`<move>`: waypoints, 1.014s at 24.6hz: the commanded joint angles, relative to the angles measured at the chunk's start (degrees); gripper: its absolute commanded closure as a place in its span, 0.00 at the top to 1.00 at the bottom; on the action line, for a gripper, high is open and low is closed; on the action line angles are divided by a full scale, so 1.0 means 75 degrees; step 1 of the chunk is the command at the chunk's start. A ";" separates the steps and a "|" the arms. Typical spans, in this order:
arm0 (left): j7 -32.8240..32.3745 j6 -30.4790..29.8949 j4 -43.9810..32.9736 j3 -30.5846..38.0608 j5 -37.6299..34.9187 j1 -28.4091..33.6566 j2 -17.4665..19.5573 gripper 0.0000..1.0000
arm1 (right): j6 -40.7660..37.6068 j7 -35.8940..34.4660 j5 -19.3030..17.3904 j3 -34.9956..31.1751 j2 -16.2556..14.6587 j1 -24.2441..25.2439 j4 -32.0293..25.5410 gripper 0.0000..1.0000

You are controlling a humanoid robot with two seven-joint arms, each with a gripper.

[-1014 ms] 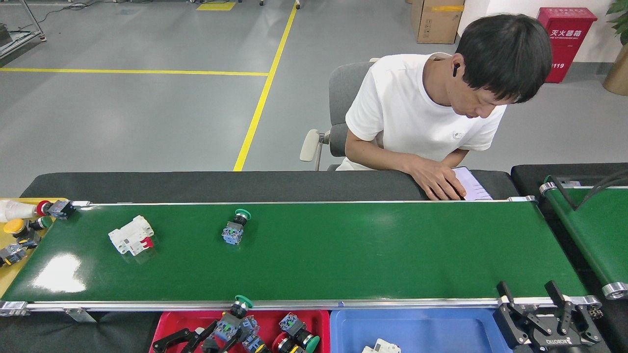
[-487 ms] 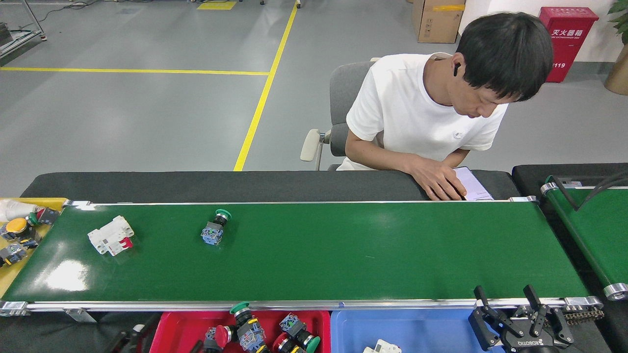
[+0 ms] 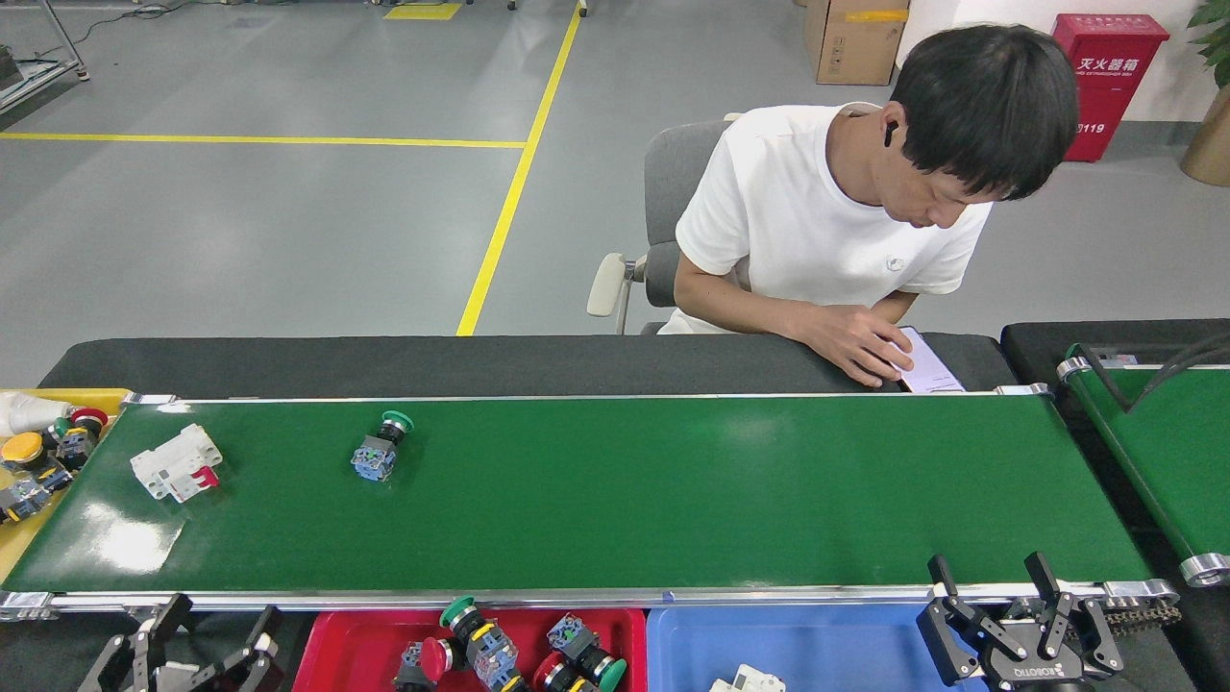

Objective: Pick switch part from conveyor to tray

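Note:
The conveyor (image 3: 625,500) is a long glossy green belt with silver rails. On its left part lies a switch part with a green cap (image 3: 378,450), and further left a white breaker with a red tab (image 3: 177,462). A red tray (image 3: 360,646) below the near rail holds several push-button switches (image 3: 476,642). My left gripper (image 3: 207,617) stands open at the bottom left, beside the red tray, holding nothing. My right gripper (image 3: 990,579) is open at the bottom right, over the near rail, holding nothing.
A blue tray (image 3: 817,644) with a white part (image 3: 750,680) sits right of the red one. A yellow bin (image 3: 19,538) with switches is at the belt's left end. A person (image 3: 836,221) sits behind the belt, hand on a paper. A second green belt (image 3: 1168,452) is at right.
Both parts on the belt moved left. My left gripper let a green-capped switch go in the red tray and pulled left out of it. My right gripper shifted left and slightly toward the belt.

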 commanded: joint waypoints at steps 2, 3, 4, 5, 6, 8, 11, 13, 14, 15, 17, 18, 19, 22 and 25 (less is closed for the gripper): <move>-0.0083 0.0340 0.1148 -0.0163 -0.0436 -0.1083 0.0037 1.00 | -0.0043 -0.0027 0.0005 0.0009 -0.0024 -0.0172 -0.0080 1.00; -0.0083 0.0411 0.1536 -0.0163 -0.0542 -0.1365 0.0061 1.00 | -0.0149 -0.0027 0.0005 0.0103 -0.0024 -0.0243 -0.0068 1.00; -0.0059 0.0469 0.1864 -0.0163 -0.0589 -0.1576 0.0107 1.00 | -0.0242 -0.0027 0.0017 0.0220 -0.0024 -0.0336 -0.0021 1.00; -0.0036 0.0539 0.2133 -0.0151 -0.0601 -0.1752 0.0143 1.00 | -0.0301 -0.0027 0.0017 0.0314 -0.0024 -0.0407 0.0026 1.00; -0.0012 0.0621 0.2356 -0.0151 -0.0601 -0.1869 0.0190 1.00 | -0.0348 -0.0027 0.0029 0.0419 -0.0036 -0.0454 0.0049 1.00; -0.0001 0.0715 0.2719 -0.0128 -0.0589 -0.1998 0.0330 1.00 | -0.0465 -0.0027 0.0029 0.0712 -0.0047 -0.0582 0.0084 1.00; 0.0011 0.0739 0.2965 -0.0069 -0.0589 -0.2150 0.0518 1.00 | -0.0524 -0.0027 0.0052 0.0958 -0.0048 -0.0711 0.0155 1.00; 0.0011 0.0786 0.3164 -0.0069 -0.0589 -0.2303 0.0541 1.00 | -0.0524 -0.0027 0.0052 0.1005 -0.0024 -0.0911 0.0202 1.00; 0.0011 0.0856 0.3305 -0.0069 -0.0589 -0.2385 0.0564 1.00 | -0.0524 -0.0027 0.0052 0.1087 -0.0024 -0.1028 0.0237 1.00; 0.0011 0.0891 0.3422 -0.0069 -0.0589 -0.2455 0.0588 1.00 | -0.0524 -0.0027 0.0040 0.1169 -0.0024 -0.1098 0.0284 1.00; 0.0023 0.0938 0.3680 -0.0069 -0.0589 -0.2584 0.0787 1.00 | -0.0524 -0.0027 0.0040 0.1345 -0.0024 -0.1227 0.0331 1.00; 0.0151 0.0950 0.3832 -0.0069 -0.0589 -0.2619 0.0904 0.99 | -0.0524 -0.0027 0.0052 0.1404 -0.0024 -0.1262 0.0354 1.00; 0.0374 0.1043 0.4008 -0.0128 -0.0600 -0.2689 0.1009 0.96 | -0.0524 -0.0027 0.0040 0.1415 -0.0024 -0.1297 0.0354 1.00; 0.0656 0.1219 0.4711 -0.0315 -0.0659 -0.3017 0.1267 0.73 | -0.0629 -0.0016 0.0040 0.1427 0.0034 -0.1321 0.0366 1.00; 0.0901 0.0985 0.5332 -0.0714 -0.0636 -0.3310 0.1642 0.31 | -0.0653 0.0113 0.0040 0.1427 0.0034 -0.1321 0.0366 1.00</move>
